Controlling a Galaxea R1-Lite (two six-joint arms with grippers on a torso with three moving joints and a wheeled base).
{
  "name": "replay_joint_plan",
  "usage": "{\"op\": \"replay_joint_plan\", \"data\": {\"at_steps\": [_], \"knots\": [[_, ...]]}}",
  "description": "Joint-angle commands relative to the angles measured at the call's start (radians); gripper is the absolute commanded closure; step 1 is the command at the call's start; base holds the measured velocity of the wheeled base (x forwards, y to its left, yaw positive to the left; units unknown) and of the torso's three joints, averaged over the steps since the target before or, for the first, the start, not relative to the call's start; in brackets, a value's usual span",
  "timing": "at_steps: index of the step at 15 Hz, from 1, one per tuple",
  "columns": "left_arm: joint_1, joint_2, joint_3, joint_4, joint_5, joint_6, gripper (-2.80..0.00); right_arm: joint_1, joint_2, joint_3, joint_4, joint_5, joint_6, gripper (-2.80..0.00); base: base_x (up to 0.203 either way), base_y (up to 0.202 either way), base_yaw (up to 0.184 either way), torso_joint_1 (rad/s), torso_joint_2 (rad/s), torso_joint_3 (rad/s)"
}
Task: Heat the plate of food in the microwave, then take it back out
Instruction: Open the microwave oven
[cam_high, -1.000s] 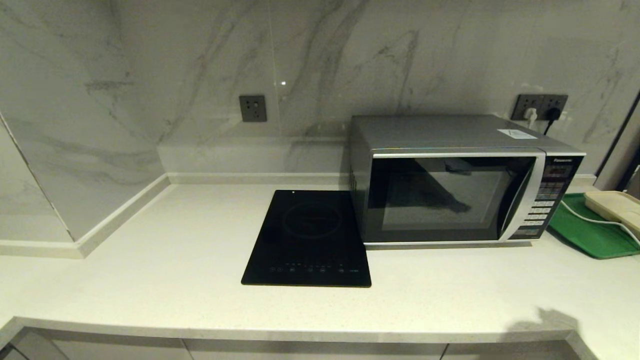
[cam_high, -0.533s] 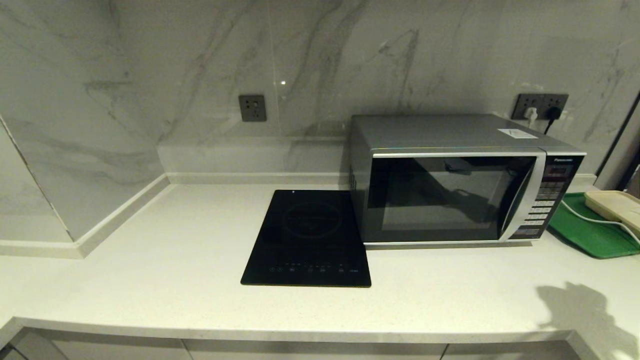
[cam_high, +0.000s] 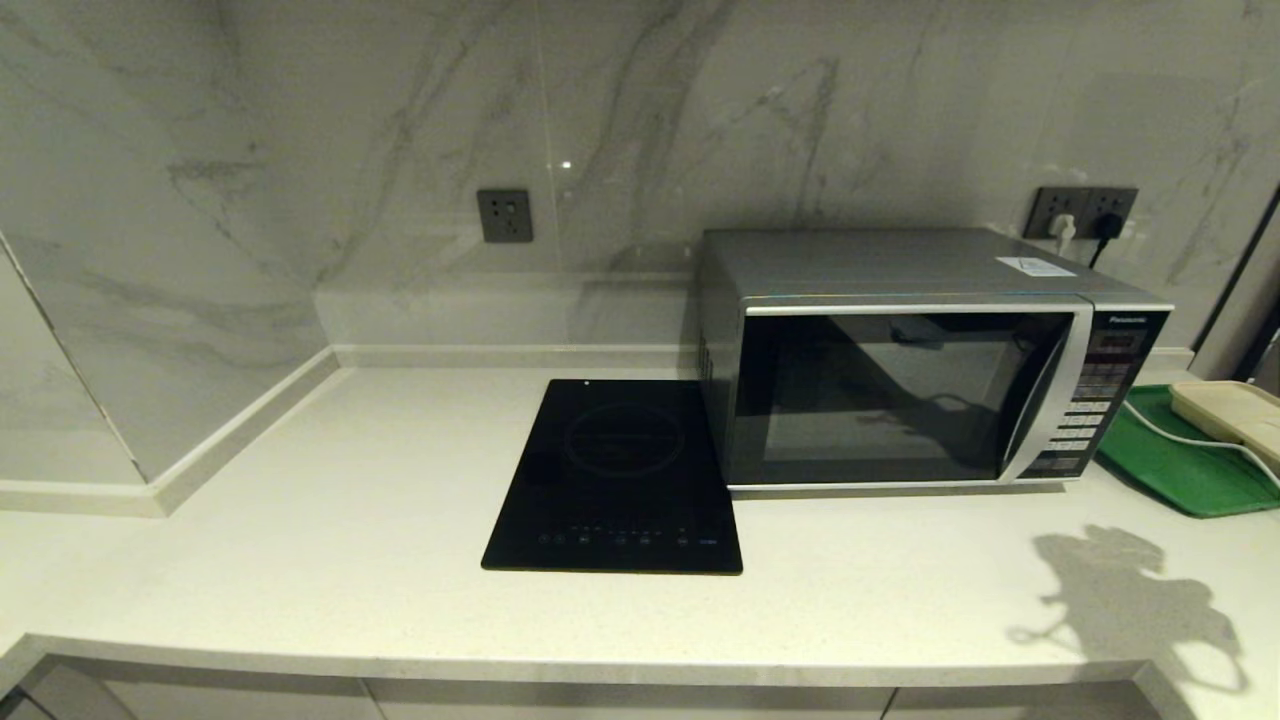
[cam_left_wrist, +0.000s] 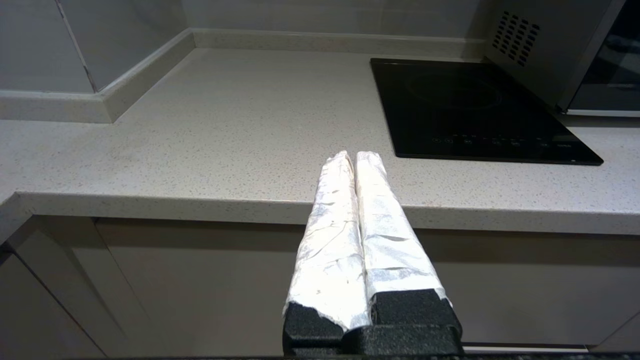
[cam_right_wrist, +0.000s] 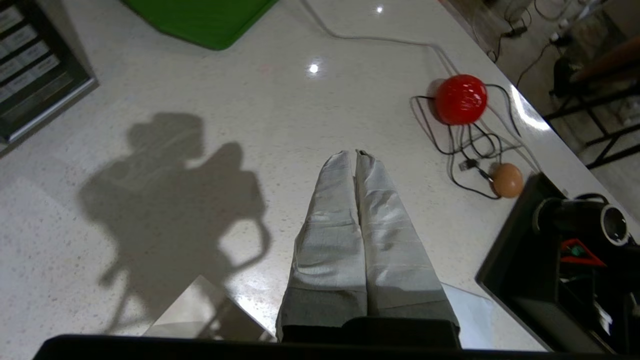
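The silver microwave stands at the back right of the counter with its dark glass door shut. Its vented side shows in the left wrist view and its button panel in the right wrist view. The plate of food is out of view. My right gripper hangs shut and empty over the counter to the right of the microwave; only its shadow shows in the head view. My left gripper is shut and empty, parked in front of the counter's front edge.
A black induction cooktop lies left of the microwave. A green tray with a beige device sits to its right. Near the right gripper lie a red ball, an egg, tangled cables and a black box.
The right arm's shadow has spread up and further onto the front right of the counter. The dark reflection in the microwave door has shifted. Nothing on the counter moved.
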Motion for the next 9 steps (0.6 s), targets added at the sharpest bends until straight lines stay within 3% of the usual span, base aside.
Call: {"op": "replay_joint_plan", "data": {"at_steps": [1,4,5,9], "knots": [[0.000,0.000,0.000,-0.001,0.001,-0.001,0.00,0.107,-0.035,0.144,-0.095,-0.015,-0.001,0.00,0.000,0.000,0.000,0.000,0.00,0.000],[0.000,0.000,0.000,-0.001,0.000,-0.001,0.00,0.199,-0.077,0.360,-0.222,-0.021,-0.001,0.00,0.000,0.000,0.000,0.000,0.00,0.000],[0.000,0.000,0.000,-0.001,0.000,-0.001,0.00,0.218,-0.094,0.419,-0.264,-0.021,-0.005,-2.80,0.000,0.000,0.000,0.000,0.00,0.000],[0.000,0.000,0.000,-0.001,0.000,-0.001,0.00,0.249,-0.052,0.489,-0.501,-0.043,-0.007,-2.80,0.000,0.000,0.000,0.000,0.00,0.000]]}}
